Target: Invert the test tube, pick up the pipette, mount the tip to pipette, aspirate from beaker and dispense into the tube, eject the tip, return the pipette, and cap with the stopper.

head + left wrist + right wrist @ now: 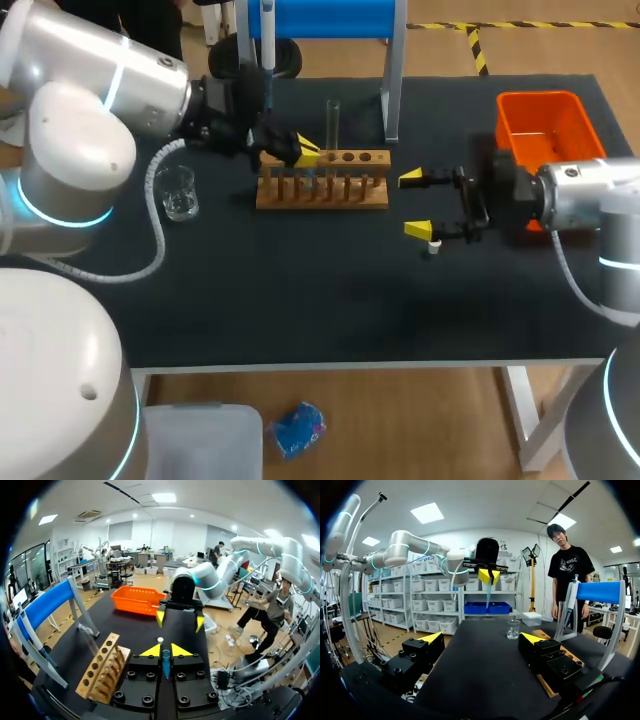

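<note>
Pincer on left [162, 651] clenches slim blue tapered tip [165, 666]; right pincer [414, 204] gapes released.

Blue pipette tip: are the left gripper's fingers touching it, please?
Touching. In the left wrist view, the left gripper pinches the blue pipette tip between both yellow fingers.

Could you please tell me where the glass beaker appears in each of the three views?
Head view: the beaker stands left of the wooden rack.
Left wrist view: not in it.
Right wrist view: the beaker is ahead of the gripper, beside the rack's far end.
Shared landmark: the wooden rack, in all three views.
</note>
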`<state>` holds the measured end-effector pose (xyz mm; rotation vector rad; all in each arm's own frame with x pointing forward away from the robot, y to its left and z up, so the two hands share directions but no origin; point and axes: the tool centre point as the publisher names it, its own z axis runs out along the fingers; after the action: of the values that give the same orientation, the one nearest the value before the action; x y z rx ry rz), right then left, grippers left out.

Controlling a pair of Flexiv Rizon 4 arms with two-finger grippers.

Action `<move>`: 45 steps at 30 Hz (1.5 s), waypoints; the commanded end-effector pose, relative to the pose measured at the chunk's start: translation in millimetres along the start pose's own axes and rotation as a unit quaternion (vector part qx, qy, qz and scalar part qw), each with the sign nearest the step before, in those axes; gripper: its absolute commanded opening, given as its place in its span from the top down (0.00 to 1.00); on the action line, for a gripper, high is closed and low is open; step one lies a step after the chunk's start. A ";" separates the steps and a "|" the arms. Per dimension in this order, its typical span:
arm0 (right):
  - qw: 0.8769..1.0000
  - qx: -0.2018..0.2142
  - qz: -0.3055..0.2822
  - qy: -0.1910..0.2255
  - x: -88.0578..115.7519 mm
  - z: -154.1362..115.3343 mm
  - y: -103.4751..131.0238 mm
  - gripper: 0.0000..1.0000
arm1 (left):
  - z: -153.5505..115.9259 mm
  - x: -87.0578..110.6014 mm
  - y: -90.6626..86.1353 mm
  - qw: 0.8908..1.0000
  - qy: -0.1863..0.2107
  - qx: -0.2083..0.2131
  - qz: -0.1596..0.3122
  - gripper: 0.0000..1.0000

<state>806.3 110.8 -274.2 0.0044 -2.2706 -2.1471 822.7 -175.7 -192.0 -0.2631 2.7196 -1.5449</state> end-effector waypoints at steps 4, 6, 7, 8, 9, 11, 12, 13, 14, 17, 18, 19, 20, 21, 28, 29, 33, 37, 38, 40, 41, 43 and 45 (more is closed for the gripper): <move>1.000 -0.005 0.001 0.016 -11.5 25.3 2.7 0.00 | 15.1 24.4 -11.1 1.000 -0.005 0.008 0.013 1.00; 1.000 -0.005 0.001 0.020 -13.5 33.4 4.3 0.00 | 18.8 27.7 -15.3 1.000 -0.001 0.005 0.020 1.00; 1.000 -0.008 0.002 0.022 -14.7 37.1 5.2 0.00 | 21.5 29.1 -17.5 1.000 0.005 0.001 0.025 1.00; 1.000 -0.010 0.002 0.023 -15.8 40.4 6.1 0.00 | 24.9 30.7 -19.3 1.000 0.009 0.001 0.027 1.00; 1.000 -0.011 0.002 0.024 -16.4 44.1 7.1 0.00 | 28.1 31.3 -20.6 0.999 0.011 0.000 0.030 1.00; 0.999 -0.014 0.003 0.028 -16.4 50.9 9.6 0.00 | 35.5 31.1 -21.9 0.999 0.018 -0.007 0.033 1.00; 0.999 -0.016 0.003 0.030 -17.2 53.7 10.7 0.00 | 38.2 30.0 -22.0 0.999 0.021 -0.005 0.034 1.00; 0.999 -0.017 0.003 0.032 -16.9 56.6 12.1 0.00 | 41.2 28.4 -21.3 0.999 0.023 -0.008 0.034 1.00; 0.999 -0.017 0.002 0.034 -16.1 59.4 13.3 0.00 | 43.9 26.4 -20.6 0.999 0.024 -0.011 0.033 1.00; 0.999 -0.016 0.000 0.037 -14.1 66.0 16.6 0.00 | 50.3 22.8 -20.2 0.999 0.031 -0.009 0.034 1.00; 0.999 -0.016 -0.001 0.038 -13.3 67.6 17.8 0.00 | 52.3 21.1 -19.4 0.999 0.038 -0.005 0.032 1.00; 0.999 -0.017 -0.001 0.038 -12.0 69.3 19.3 0.00 | 53.7 19.6 -18.8 0.999 0.038 -0.005 0.032 1.00; 0.999 -0.018 -0.001 0.039 -10.9 70.7 20.1 0.00 | 54.9 18.4 -18.4 0.999 0.037 -0.005 0.032 1.00; 0.999 -0.018 -0.002 0.039 -9.9 72.3 20.8 0.00 | 55.7 17.6 -18.3 0.999 0.037 -0.004 0.032 1.00; 0.999 -0.028 -0.002 0.039 -7.0 79.1 24.7 0.01 | 62.6 15.0 -18.1 0.999 0.038 -0.002 0.034 1.00; 0.999 -0.028 -0.002 0.040 -6.5 79.6 25.0 0.00 | 63.0 14.9 -17.7 0.999 0.039 -0.002 0.033 1.00; 0.999 -0.029 -0.003 0.041 -5.9 80.4 27.9 0.21 | 63.4 14.7 -15.9 0.999 0.038 -0.005 0.033 1.00; 0.999 -0.032 -0.005 0.040 -5.7 79.3 30.7 0.27 | 63.7 13.7 -13.2 0.999 0.039 -0.002 0.031 1.00; 0.999 -0.032 -0.006 0.040 -5.5 79.3 31.0 0.29 | 64.0 13.6 -12.9 0.999 0.039 -0.002 0.031 1.00; 0.999 -0.033 -0.006 0.040 -4.8 79.4 32.2 0.31 | 64.6 13.5 -12.5 0.999 0.039 0.001 0.031 1.00; 0.999 -0.033 -0.007 0.040 -4.6 79.4 32.5 0.32 | 64.7 13.5 -12.4 0.999 0.038 0.003 0.031 1.00; 0.999 -0.034 -0.007 0.040 -4.1 79.3 33.1 0.51 | 65.0 13.3 -12.1 0.999 0.036 0.004 0.031 1.00; 0.999 -0.035 -0.008 0.040 -4.0 79.0 33.3 0.50 | 65.1 13.3 -12.0 0.999 0.035 0.005 0.031 1.00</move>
<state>811.4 192.7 -246.4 0.1079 -2.1551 -2.1888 817.6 -238.8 -212.0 -0.1249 2.7512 -1.5743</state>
